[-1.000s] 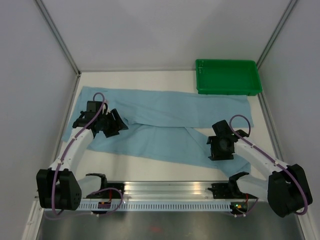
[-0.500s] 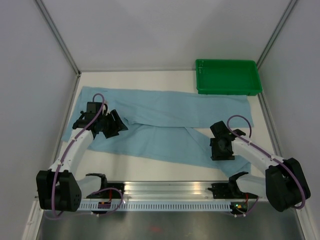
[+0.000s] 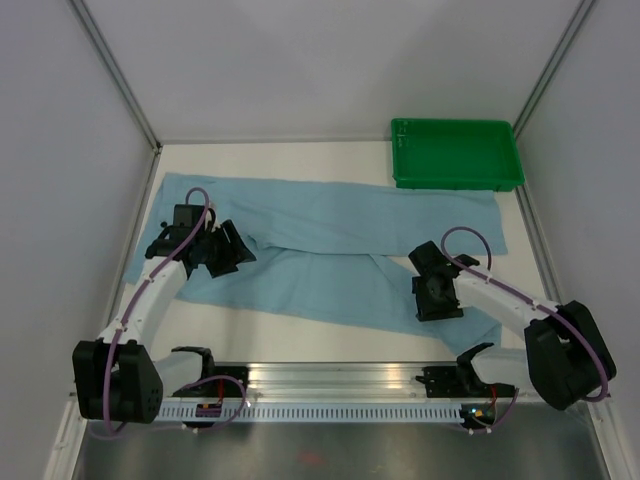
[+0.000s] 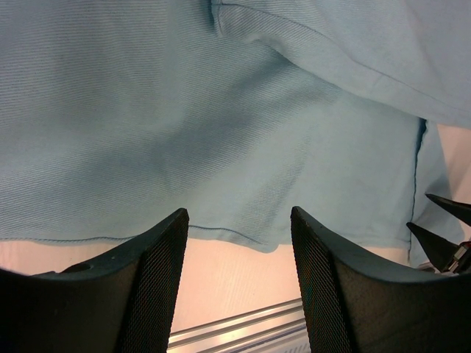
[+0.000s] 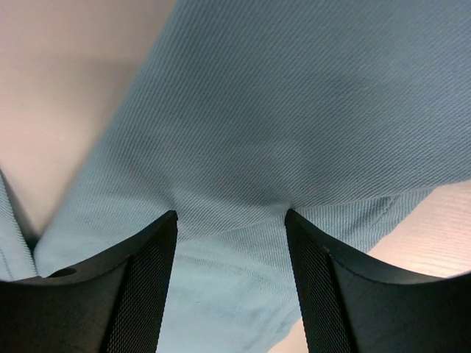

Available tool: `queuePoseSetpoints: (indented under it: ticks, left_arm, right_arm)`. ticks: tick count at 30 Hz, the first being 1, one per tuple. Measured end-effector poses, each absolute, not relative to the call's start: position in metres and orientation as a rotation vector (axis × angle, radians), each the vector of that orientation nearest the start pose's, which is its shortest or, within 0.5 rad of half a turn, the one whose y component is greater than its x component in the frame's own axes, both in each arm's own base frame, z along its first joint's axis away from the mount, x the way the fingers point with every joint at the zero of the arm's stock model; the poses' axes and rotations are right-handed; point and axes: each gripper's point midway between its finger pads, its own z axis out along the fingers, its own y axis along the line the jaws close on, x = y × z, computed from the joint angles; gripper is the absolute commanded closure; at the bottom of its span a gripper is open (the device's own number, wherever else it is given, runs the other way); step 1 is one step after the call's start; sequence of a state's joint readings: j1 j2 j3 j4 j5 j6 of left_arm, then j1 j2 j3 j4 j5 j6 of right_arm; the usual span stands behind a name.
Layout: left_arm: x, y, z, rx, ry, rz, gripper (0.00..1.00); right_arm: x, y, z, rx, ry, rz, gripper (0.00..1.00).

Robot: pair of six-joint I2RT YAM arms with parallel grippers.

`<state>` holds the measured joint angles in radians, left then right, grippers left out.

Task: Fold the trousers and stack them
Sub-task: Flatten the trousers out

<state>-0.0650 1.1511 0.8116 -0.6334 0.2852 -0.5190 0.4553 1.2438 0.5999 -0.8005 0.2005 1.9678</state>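
The light blue trousers lie spread flat across the table, one leg running along the back and the other slanting toward the front right. My left gripper hovers over the left part of the cloth. In the left wrist view it stands open and empty above the near hem of the trousers. My right gripper sits on the lower right leg. In the right wrist view it is open, with both fingertips down against the trousers and cloth lying between them.
A green plastic tray stands at the back right corner, just beyond the trousers. A metal rail runs along the near edge between the arm bases. Grey walls close in the table on the left, right and back.
My right gripper has come down a little and turned slightly over the lower trouser leg, its jaws narrowing slightly. The left arm and the cloth have not moved.
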Motion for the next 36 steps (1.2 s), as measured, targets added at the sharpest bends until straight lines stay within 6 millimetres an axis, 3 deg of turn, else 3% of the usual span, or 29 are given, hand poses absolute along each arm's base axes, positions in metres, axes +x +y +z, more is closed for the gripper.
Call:
queuePoseSetpoints:
  ticks: [8,11,14,15,18,27,29,30,32,36]
  left_arm:
    - [0.261,-0.083,0.115,-0.476,2.54,-0.559,0.36]
    - [0.261,-0.083,0.116,-0.476,2.537,-0.558,0.36]
    - [0.261,-0.083,0.116,-0.475,2.536,-0.558,0.36]
    - [0.261,-0.083,0.116,-0.475,2.536,-0.558,0.36]
    - [0.261,-0.083,0.116,-0.475,2.536,-0.558,0.36]
    - [0.261,-0.083,0.116,-0.474,2.535,-0.558,0.36]
    - [0.261,-0.083,0.116,-0.474,2.535,-0.559,0.36]
    - [0.261,-0.083,0.116,-0.474,2.535,-0.558,0.36]
    - [0.261,-0.083,0.115,-0.473,2.535,-0.56,0.36]
    - [0.259,-0.083,0.11,-0.478,2.546,-0.557,0.36]
  right_arm:
    - [0.197,0.106,0.014,1.942,2.148,0.002,0.34]
    - [0.196,0.104,0.014,1.937,2.144,-0.007,0.43]
    - [0.192,0.102,0.012,1.934,2.144,-0.009,0.73]
    - [0.19,0.101,0.011,1.937,2.148,-0.017,0.88]
    - [0.193,0.101,0.011,1.939,2.126,-0.002,1.0]
    - [0.192,0.092,0.019,1.92,2.11,-0.064,1.0]
    - [0.196,0.091,0.028,1.91,2.101,-0.078,0.94]
    - [0.198,0.09,0.032,1.902,2.095,-0.084,0.79]
    - [0.202,0.088,0.038,1.883,2.087,-0.088,0.7]
    - [0.198,0.082,0.035,1.886,2.081,-0.113,0.69]
